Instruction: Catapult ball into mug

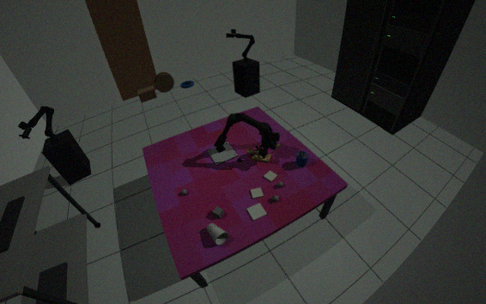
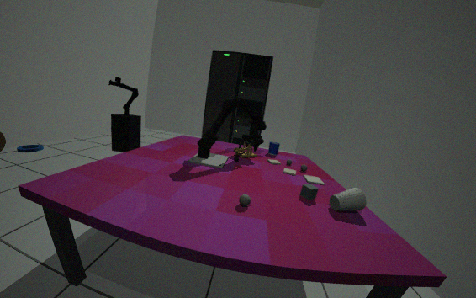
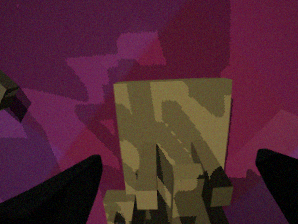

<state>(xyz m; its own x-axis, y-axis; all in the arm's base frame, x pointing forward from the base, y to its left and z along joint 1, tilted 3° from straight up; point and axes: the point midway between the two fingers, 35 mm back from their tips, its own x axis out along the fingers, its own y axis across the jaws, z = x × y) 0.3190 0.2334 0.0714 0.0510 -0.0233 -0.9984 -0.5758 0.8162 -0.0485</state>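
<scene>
The yellow catapult (image 1: 262, 158) (image 2: 245, 153) (image 3: 172, 92) stands on the table (image 1: 172, 172) (image 2: 139, 202) beside the arm's base. My gripper (image 1: 263, 152) (image 3: 180, 160) is open and empty, low over the catapult. In the wrist view its fingers stand wide on either side of the catapult's upright parts, with the flat base plate ahead of them. The blue mug (image 1: 302, 159) (image 2: 273, 148) stands upright, apart from the catapult. Whether a ball lies in the catapult is hidden by the gripper and shadow.
A small yellowish block (image 3: 6, 93) lies left of the catapult in the wrist view. Pale tiles (image 1: 257, 192) (image 2: 313, 179), several small grey balls (image 1: 184, 192) (image 2: 245, 200), a grey cube (image 1: 218, 212) (image 2: 309, 191) and a tipped white cup (image 1: 216, 234) (image 2: 348, 200) are farther off.
</scene>
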